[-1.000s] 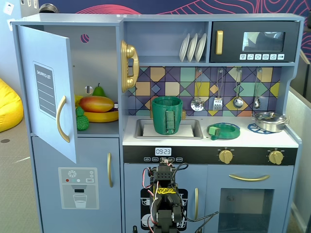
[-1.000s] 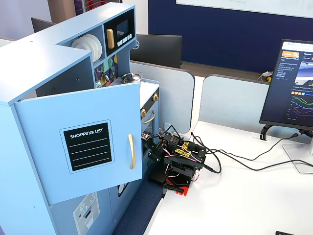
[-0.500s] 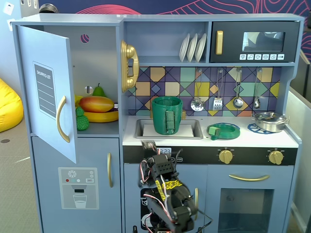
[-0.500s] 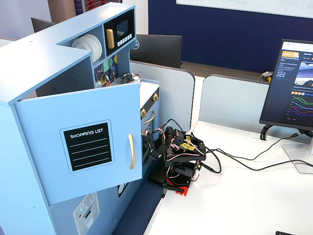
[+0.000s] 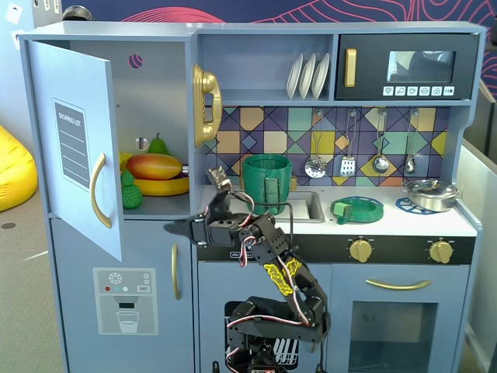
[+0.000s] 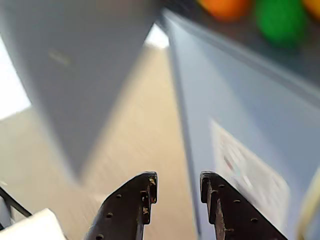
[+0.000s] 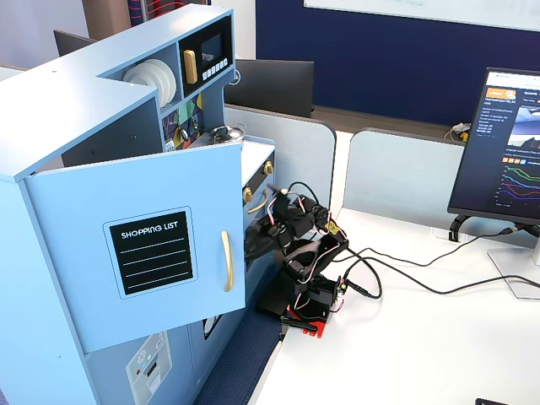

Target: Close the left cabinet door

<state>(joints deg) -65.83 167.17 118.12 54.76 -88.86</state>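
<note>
The left cabinet door (image 5: 78, 78) is light blue with a black "SHOPPING LIST" panel (image 5: 71, 144) and a curved gold handle (image 5: 97, 190). It stands swung wide open at the far left. The other fixed view shows its front (image 7: 76, 211) and handle (image 7: 226, 261). My gripper (image 5: 172, 228) points left, just right of the door's lower free edge and in front of the cabinet. In the wrist view the gripper (image 6: 177, 180) is open and empty, with the blurred door (image 6: 85, 75) ahead at upper left. My arm (image 7: 304, 245) shows beside the door, and its tips are hidden behind the door edge.
The lower door with the dispenser graphic (image 5: 124, 299) is shut below the open compartment, close on the right in the wrist view (image 6: 250, 170). Toy fruit (image 5: 155, 167) lies on the shelf inside. A gold phone (image 5: 206, 105) and green pot (image 5: 266, 175) are nearby. A monitor (image 7: 506, 143) stands on the desk.
</note>
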